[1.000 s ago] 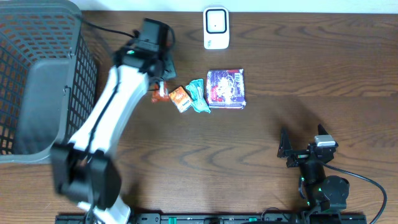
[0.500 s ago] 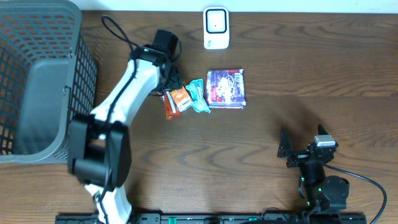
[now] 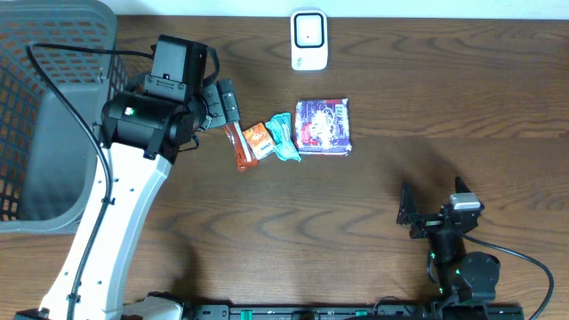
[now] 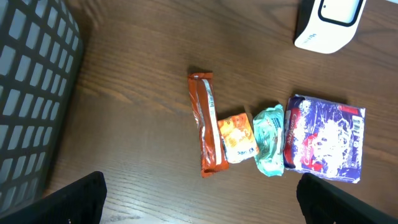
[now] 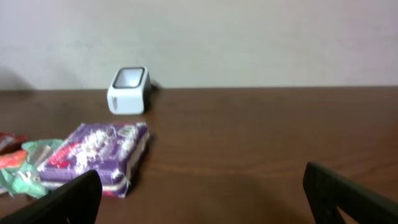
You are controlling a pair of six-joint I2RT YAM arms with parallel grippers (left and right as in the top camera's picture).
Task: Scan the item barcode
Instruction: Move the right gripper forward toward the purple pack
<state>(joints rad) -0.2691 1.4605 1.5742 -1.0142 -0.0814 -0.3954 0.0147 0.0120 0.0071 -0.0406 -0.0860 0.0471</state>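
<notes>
The left gripper (image 4: 200, 202) hangs wide open over the red-orange bar (image 4: 206, 124). The bar lies on the table (image 3: 400, 98), left end of a row of packets, seemingly touching the orange packet (image 4: 237, 137). The scanner (image 3: 308, 39) stands at the far edge, and the right gripper (image 5: 202, 199) gapes empty at near right.

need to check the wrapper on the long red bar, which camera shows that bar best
The left wrist view: the long red bar lies whole and unblocked, seen from above, beside the orange packet. Overhead shows the bar too, but smaller. The right wrist view catches only a blurred red sliver at its left edge.
</notes>
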